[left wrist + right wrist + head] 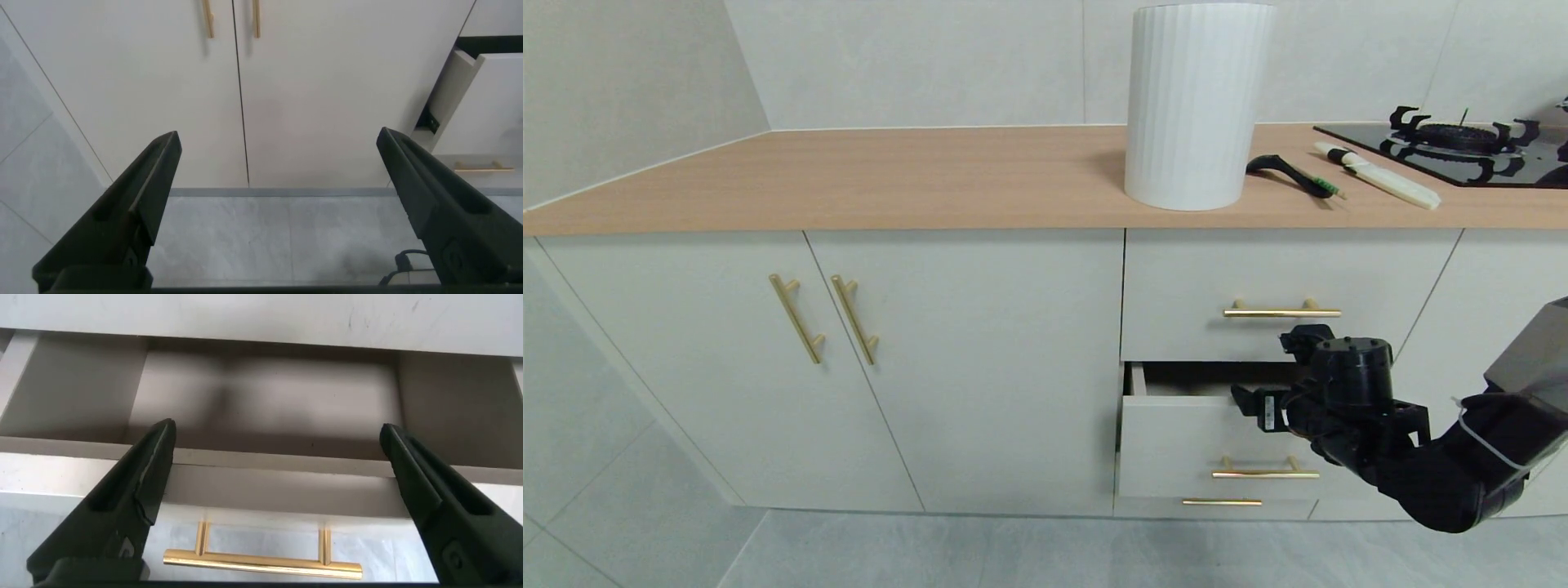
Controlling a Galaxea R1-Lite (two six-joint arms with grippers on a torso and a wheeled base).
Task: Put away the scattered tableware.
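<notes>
On the wooden counter (890, 175) lie a black-handled utensil (1290, 174) and a white knife-like utensil (1376, 184), side by side to the right of a tall white ribbed container (1196, 106). Below them the middle drawer (1176, 433) stands pulled out a little, and what shows of its inside (270, 392) looks bare. My right gripper (1270, 367) hangs open just above the drawer's front edge (270, 478), over its gold handle (261, 562), holding nothing. My left gripper (274, 163) is open low before the cabinet doors (327, 90), with the floor beneath it.
A black gas hob (1462, 143) sits at the counter's far right. The top drawer (1282, 286) is closed. Two cabinet doors with gold handles (825, 318) are to the left. From the left wrist view the open drawer (490, 106) shows at the side.
</notes>
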